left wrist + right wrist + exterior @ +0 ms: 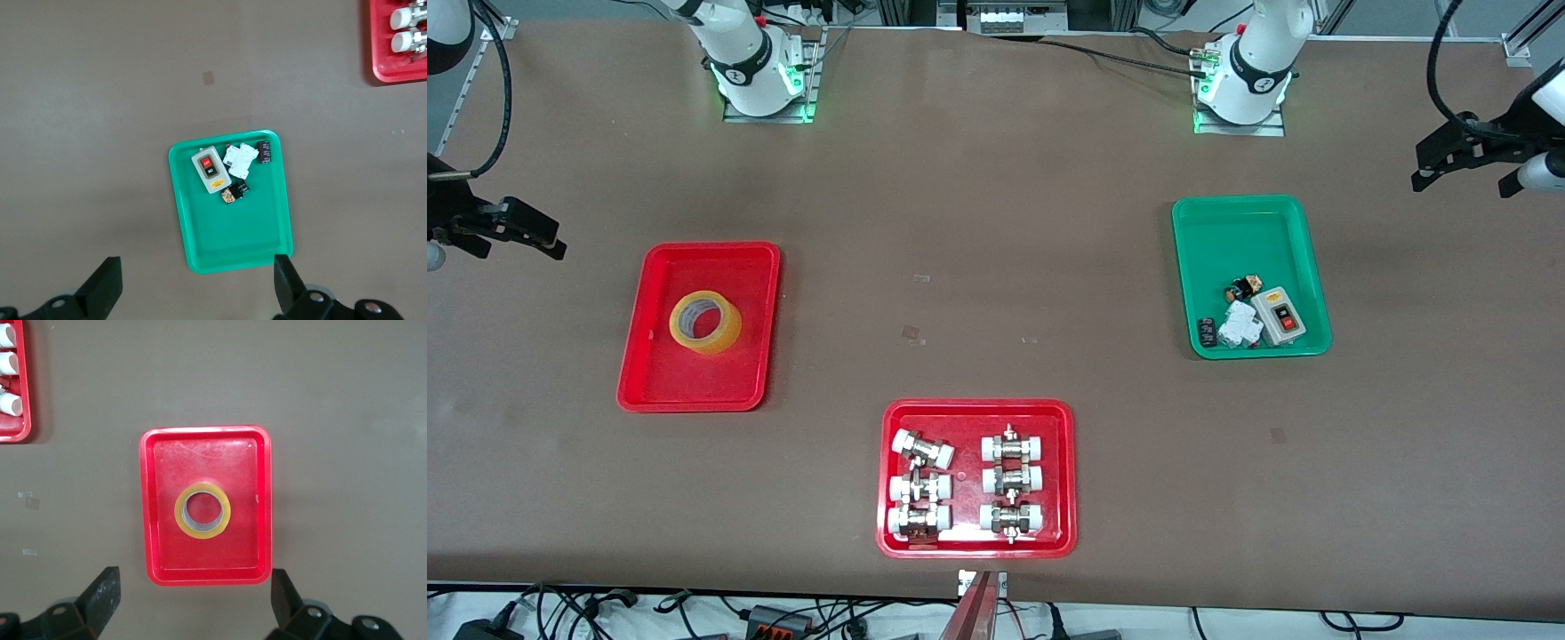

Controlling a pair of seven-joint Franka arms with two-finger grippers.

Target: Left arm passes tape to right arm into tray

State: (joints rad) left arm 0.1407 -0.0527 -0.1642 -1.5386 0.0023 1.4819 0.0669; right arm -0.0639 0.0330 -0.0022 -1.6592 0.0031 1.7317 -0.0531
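Observation:
The yellow tape roll (720, 336) lies flat in the middle of the red tray (694, 378), toward the right arm's end of the table. In the right wrist view the tape (181, 513) sits in the tray (200, 453) straight below. My right gripper (525, 238) is open and empty, up in the air past the tray at the right arm's end of the table, and its own view (195, 579) shows its jaws wide apart. My left gripper (1463, 182) is open and empty, raised at the left arm's end of the table, over the table beside the green tray's edge (197, 270).
A green tray (1245, 231) with a switch box and small parts lies toward the left arm's end; it also shows in the left wrist view (233, 233). A second red tray (975, 409) with white-capped metal fittings lies nearest the front camera, mid-table.

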